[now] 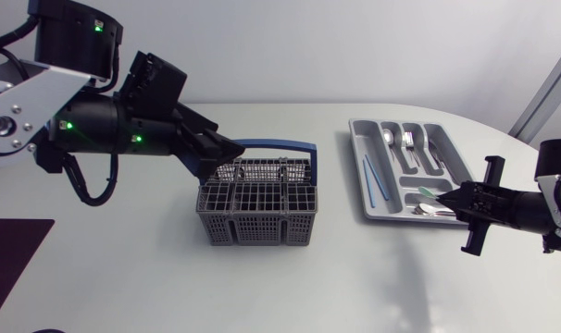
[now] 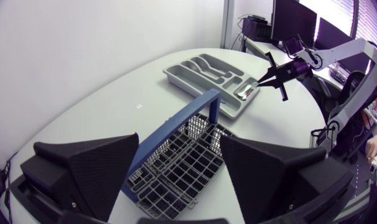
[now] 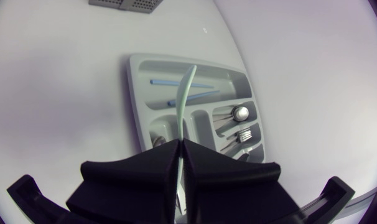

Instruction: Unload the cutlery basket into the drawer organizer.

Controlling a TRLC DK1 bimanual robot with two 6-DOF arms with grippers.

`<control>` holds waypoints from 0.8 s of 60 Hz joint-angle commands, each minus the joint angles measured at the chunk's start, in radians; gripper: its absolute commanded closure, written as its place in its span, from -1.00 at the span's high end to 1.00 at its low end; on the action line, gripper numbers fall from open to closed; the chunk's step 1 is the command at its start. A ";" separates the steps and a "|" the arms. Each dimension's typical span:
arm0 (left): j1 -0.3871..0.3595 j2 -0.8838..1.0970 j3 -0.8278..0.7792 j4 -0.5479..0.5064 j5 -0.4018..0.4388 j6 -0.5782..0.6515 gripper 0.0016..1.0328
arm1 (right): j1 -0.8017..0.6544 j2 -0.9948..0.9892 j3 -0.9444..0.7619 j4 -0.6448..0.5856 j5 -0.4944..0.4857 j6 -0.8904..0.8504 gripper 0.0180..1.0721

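The grey cutlery basket [image 1: 257, 205] with a blue handle [image 1: 276, 145] stands mid-table. My left gripper [image 1: 225, 153] hovers open over its back left corner; in the left wrist view the basket [image 2: 182, 165] lies under and ahead of the spread left gripper [image 2: 179, 146]. The grey drawer organizer [image 1: 356, 131] lies at the right. My right gripper [image 1: 455, 200] is at its near right corner, shut on a pale green utensil [image 3: 186, 93] whose end reaches out over the organizer [image 3: 134, 81].
The organizer holds blue sticks [image 1: 373, 180] in its long slot, spoons [image 1: 389, 139] and forks [image 1: 408, 141] in the back slots, and a spoon [image 1: 435, 212] in front. A dark mat [image 1: 12, 250] lies at the table's left front edge.
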 commanded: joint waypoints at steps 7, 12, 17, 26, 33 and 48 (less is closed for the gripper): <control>0.009 -0.015 -0.025 -0.020 -0.012 -0.021 0.91 | -0.012 0.138 -0.037 0.194 0.096 -0.089 -0.89; 0.011 -0.017 -0.028 -0.020 -0.012 -0.019 0.91 | -0.020 0.199 -0.040 0.273 0.130 -0.118 -0.89; 0.011 -0.017 -0.034 -0.020 -0.013 -0.019 0.91 | -0.021 0.242 -0.045 0.332 0.160 -0.138 -0.89; 0.011 -0.017 -0.034 -0.020 -0.018 -0.021 0.91 | -0.021 0.294 -0.060 0.423 0.193 -0.158 -0.89; 0.011 -0.023 -0.035 -0.026 -0.020 -0.021 0.91 | -0.018 0.331 -0.085 0.512 0.217 -0.180 -0.86; 0.031 -0.043 -0.035 -0.043 -0.030 -0.024 0.91 | -0.018 0.321 -0.103 0.544 0.237 -0.180 0.24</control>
